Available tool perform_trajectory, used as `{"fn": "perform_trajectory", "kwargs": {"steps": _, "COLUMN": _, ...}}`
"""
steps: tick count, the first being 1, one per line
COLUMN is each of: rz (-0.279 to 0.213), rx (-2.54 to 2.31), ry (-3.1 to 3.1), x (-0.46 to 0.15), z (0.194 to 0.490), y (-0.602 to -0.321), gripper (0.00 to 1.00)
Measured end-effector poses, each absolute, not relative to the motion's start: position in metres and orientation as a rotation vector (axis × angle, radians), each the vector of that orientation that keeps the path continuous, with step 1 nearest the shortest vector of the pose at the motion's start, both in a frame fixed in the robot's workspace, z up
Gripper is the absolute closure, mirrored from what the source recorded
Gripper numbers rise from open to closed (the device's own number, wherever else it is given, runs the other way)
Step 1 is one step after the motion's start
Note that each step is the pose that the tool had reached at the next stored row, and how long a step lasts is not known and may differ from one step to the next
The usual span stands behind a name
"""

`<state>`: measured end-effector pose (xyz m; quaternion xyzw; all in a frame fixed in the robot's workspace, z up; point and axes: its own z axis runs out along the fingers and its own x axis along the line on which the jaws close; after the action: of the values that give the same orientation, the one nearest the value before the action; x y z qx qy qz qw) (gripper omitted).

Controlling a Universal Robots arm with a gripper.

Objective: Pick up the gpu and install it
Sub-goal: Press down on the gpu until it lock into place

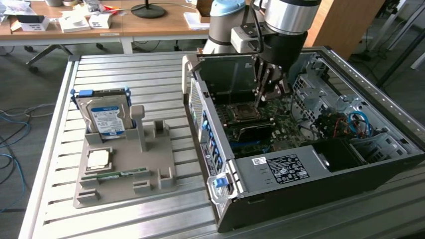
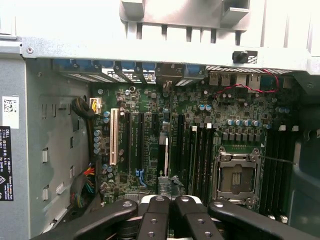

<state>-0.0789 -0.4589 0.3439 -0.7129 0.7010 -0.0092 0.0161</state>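
Note:
The gpu (image 2: pixel 166 155) stands on edge in a slot of the green motherboard (image 2: pixel 200 100), beside the empty CPU socket (image 2: pixel 235 175). In the exterior view it is a dark card (image 1: pixel 251 130) just below the socket, inside the open computer case (image 1: pixel 312 164). My gripper (image 2: pixel 171 201) hangs straight over the card's upper edge with its black fingers (image 2: pixel 159 216) pressed together. I cannot tell whether the tips touch the card. From outside, the gripper (image 1: pixel 261 102) reaches down into the case from the arm above it.
On the slatted metal table (image 1: pixel 133 69), a grey parts holder (image 1: pixel 123 169) carries a silver hard drive (image 1: pixel 106 117), a square chip (image 1: pixel 98 159) and a green memory stick (image 1: pixel 123 174). Case walls, drive cages and cables (image 1: pixel 352 124) hem in the gripper. A cluttered desk (image 1: pixel 99 22) stands behind.

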Motion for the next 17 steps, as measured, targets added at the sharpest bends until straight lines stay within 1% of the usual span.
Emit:
{"fn": "perform_trajectory", "kwargs": {"steps": 4, "rz": -0.029, "rx": -2.217, "ry": 2.18, "x": -0.079, "z": 0.342, "y": -0.459, "gripper": 0.89}}
{"fn": "perform_trajectory", "kwargs": {"steps": 7, "rz": -0.029, "rx": -2.217, "ry": 2.18, "x": -0.079, "z": 0.317, "y": -0.459, "gripper": 0.89}}
{"fn": "perform_trajectory", "kwargs": {"steps": 17, "rz": -0.029, "rx": -2.217, "ry": 2.18, "x": -0.079, "z": 0.299, "y": -0.459, "gripper": 0.89}}
